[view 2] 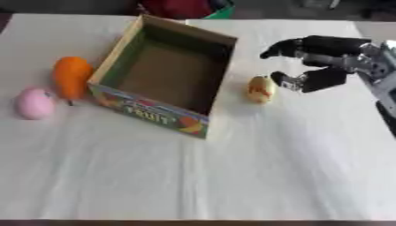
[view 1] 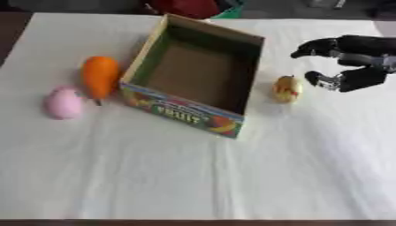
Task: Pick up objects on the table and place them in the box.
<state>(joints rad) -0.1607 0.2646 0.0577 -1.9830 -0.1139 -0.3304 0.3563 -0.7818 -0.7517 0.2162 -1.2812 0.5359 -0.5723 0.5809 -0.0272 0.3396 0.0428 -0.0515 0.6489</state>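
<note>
on box [view 1: 182,112] front: "fruit"; right hand [view 2: 321,62] spread beside yellow fruit [view 2: 261,89]

Black robot hand [view 2: 313,62], silver wrist jnts.

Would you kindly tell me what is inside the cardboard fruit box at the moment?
Nothing shows inside the box: only its bare brown floor and green inner walls. The near wall hides the strip of floor right behind it, so that part cannot be checked.
</note>
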